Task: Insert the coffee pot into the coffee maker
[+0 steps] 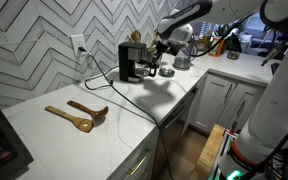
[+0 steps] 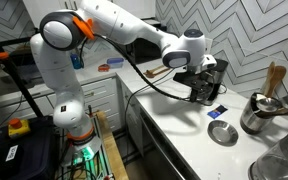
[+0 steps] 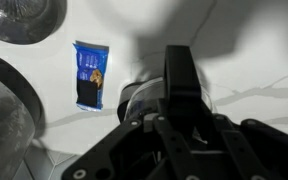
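The coffee maker (image 1: 134,62) is a small black box at the back of the white counter, with its cord running to a wall outlet. It also shows in an exterior view (image 2: 214,82), partly hidden by my wrist. The coffee pot (image 3: 134,102) is a squat clear-glass carafe with a dark rim, right under my fingers in the wrist view. In an exterior view it sits just beside the machine's front (image 1: 166,70). My gripper (image 3: 184,110) is closed around the pot's handle from above, low over the counter (image 1: 162,57).
A blue snack packet (image 3: 89,75) lies on the counter beside the pot. A shiny metal pot (image 2: 259,112) with wooden utensils and a shallow round metal dish stand nearby. Two wooden spoons (image 1: 76,115) lie farther along the counter. A tiled wall runs behind.
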Available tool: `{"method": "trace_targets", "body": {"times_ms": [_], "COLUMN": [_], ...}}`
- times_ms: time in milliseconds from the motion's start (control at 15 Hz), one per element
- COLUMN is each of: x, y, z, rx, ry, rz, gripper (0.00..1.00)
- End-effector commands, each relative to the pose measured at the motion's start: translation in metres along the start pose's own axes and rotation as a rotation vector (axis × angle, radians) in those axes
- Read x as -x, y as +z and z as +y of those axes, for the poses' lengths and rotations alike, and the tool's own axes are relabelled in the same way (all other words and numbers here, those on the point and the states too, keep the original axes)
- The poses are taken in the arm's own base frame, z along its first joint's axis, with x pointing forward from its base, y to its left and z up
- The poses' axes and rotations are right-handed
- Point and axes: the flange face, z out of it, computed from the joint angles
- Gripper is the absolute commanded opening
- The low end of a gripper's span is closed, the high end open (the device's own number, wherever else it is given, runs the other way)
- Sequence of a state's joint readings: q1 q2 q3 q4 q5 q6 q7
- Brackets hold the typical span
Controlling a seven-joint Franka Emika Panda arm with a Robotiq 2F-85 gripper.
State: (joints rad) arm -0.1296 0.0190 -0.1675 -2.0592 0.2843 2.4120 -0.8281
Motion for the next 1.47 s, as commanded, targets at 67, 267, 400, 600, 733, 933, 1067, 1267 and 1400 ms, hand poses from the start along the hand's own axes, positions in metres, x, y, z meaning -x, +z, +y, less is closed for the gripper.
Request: {"method": "trace_targets", "body": {"times_ms": [67, 267, 400, 600, 733, 933, 1067, 1267, 1400], "x": [-0.009, -0.009, -0.004, 0.004, 0.009, 0.013, 0.013, 0.013, 0.01], "y": [0.005, 0.005, 0.004, 0.002, 0.0, -0.001, 0.0, 0.0, -0.002], "z": [0.019, 0.024, 0.03, 0.036, 0.039, 0.043, 0.046, 0.05, 0.053], "rx": [0.032, 0.035, 0.044, 0.054, 0.043, 0.025, 0.015, 0.003, -0.001], "ry": [0.005, -0.009, -0.032, -0.069, -0.11, -0.175, -0.213, -0.252, -0.27], "rz": [0.012, 0.022, 0.027, 0.037, 0.043, 0.044, 0.051, 0.046, 0.04], "gripper": [0.07, 0.07, 0.07, 0.07, 0.07, 0.07, 0.07, 0.07, 0.07]}}
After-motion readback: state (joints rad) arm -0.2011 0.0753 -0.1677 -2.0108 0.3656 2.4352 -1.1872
